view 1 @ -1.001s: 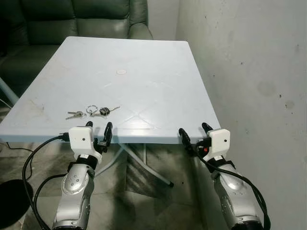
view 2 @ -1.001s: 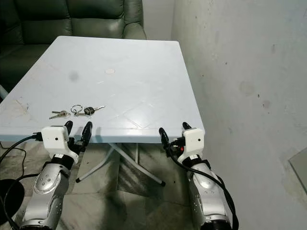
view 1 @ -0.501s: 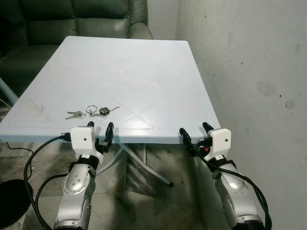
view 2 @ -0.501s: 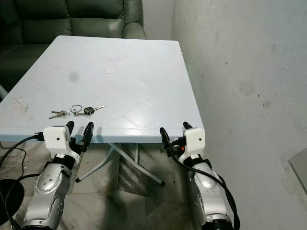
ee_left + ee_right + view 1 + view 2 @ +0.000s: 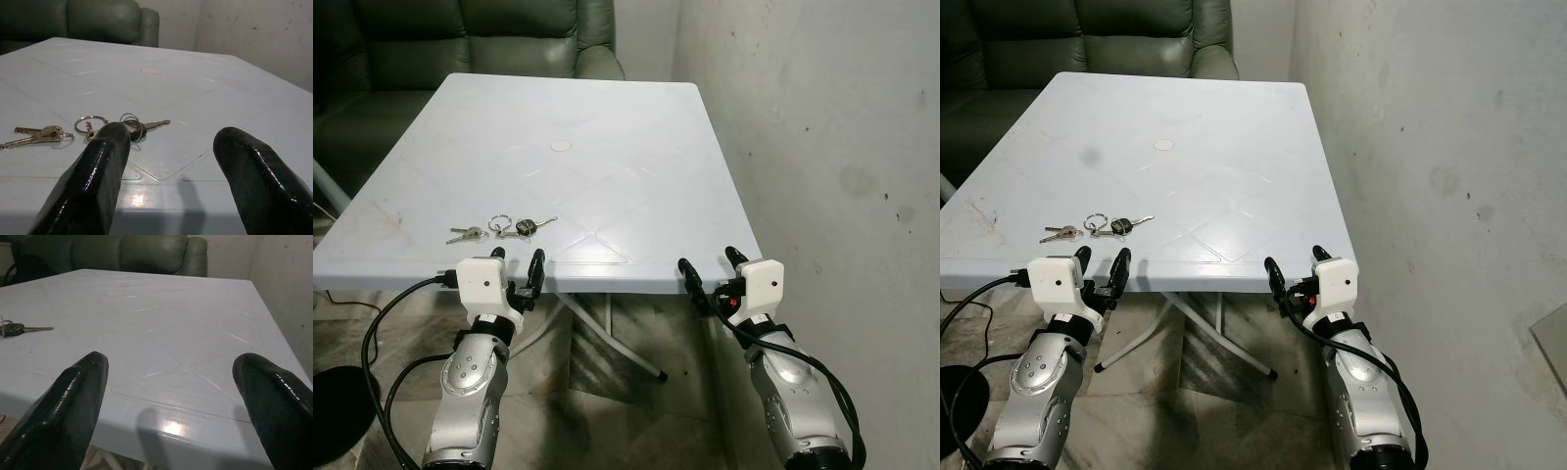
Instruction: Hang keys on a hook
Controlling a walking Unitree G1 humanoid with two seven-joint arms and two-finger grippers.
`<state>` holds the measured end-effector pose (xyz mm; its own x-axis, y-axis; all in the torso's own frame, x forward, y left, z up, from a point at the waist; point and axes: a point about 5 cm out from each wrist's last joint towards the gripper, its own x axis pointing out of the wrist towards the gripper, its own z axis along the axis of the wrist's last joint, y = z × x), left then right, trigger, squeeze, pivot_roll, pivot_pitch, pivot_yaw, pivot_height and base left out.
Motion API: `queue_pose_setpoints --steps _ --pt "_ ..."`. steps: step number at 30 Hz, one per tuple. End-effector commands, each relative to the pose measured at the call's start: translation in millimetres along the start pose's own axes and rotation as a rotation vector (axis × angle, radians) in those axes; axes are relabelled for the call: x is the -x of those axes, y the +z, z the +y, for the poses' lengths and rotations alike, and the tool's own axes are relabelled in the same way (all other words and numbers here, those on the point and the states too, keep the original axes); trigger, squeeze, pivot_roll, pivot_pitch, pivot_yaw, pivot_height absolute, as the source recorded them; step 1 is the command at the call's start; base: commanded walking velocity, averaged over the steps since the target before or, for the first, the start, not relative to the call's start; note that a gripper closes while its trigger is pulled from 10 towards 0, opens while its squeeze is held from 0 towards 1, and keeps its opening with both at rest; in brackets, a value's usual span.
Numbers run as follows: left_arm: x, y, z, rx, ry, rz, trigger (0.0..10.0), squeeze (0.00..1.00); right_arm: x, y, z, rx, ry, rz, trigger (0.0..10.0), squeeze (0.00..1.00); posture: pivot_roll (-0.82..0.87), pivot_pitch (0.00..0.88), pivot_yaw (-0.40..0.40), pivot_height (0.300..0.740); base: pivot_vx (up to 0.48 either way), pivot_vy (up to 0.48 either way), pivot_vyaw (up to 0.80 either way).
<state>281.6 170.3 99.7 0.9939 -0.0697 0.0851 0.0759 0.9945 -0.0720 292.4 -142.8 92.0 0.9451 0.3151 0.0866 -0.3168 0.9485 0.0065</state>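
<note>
A bunch of keys (image 5: 502,229) lies on the pale blue plastic table (image 5: 607,157), close to its near left edge: two brass keys, silver rings and a black-headed key (image 5: 134,126). My left gripper (image 5: 517,266) is open at the table's near edge, just short of the keys. My right gripper (image 5: 709,266) is open at the near right corner, with nothing between its fingers (image 5: 73,401). From there the black-headed key (image 5: 19,328) lies far off to one side. No hook is visible.
A dark green sofa (image 5: 470,39) stands behind the table. A stained white wall (image 5: 832,147) runs close along the table's right side. Folding legs (image 5: 607,333) cross under the table above a tiled floor. A black cable (image 5: 382,323) loops from my left arm.
Both grippers have hardly moved; the view has shifted only slightly. The keys lie where they were.
</note>
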Motion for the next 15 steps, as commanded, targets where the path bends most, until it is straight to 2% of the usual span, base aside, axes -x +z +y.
queue_pose_setpoints --steps 1,10,15 --pt "-2.0 0.3 2.4 -0.005 0.008 0.012 10.0 0.00 -2.1 2.9 -0.4 -0.003 0.000 -0.009 10.0 0.00 -0.06 0.061 -0.025 0.740 0.000 0.000 0.00" --pt "-0.7 -3.2 0.6 0.018 0.024 0.024 10.0 0.00 -1.7 4.9 -4.3 0.006 0.000 -0.009 10.0 0.00 -0.08 0.044 -0.038 0.740 0.000 0.000 0.00" --pt "-0.5 -6.7 0.1 0.018 0.021 0.042 10.0 0.00 -1.5 5.4 -6.1 0.011 -0.007 -0.010 10.0 0.00 -0.09 0.037 -0.036 0.740 0.000 0.354 0.00"
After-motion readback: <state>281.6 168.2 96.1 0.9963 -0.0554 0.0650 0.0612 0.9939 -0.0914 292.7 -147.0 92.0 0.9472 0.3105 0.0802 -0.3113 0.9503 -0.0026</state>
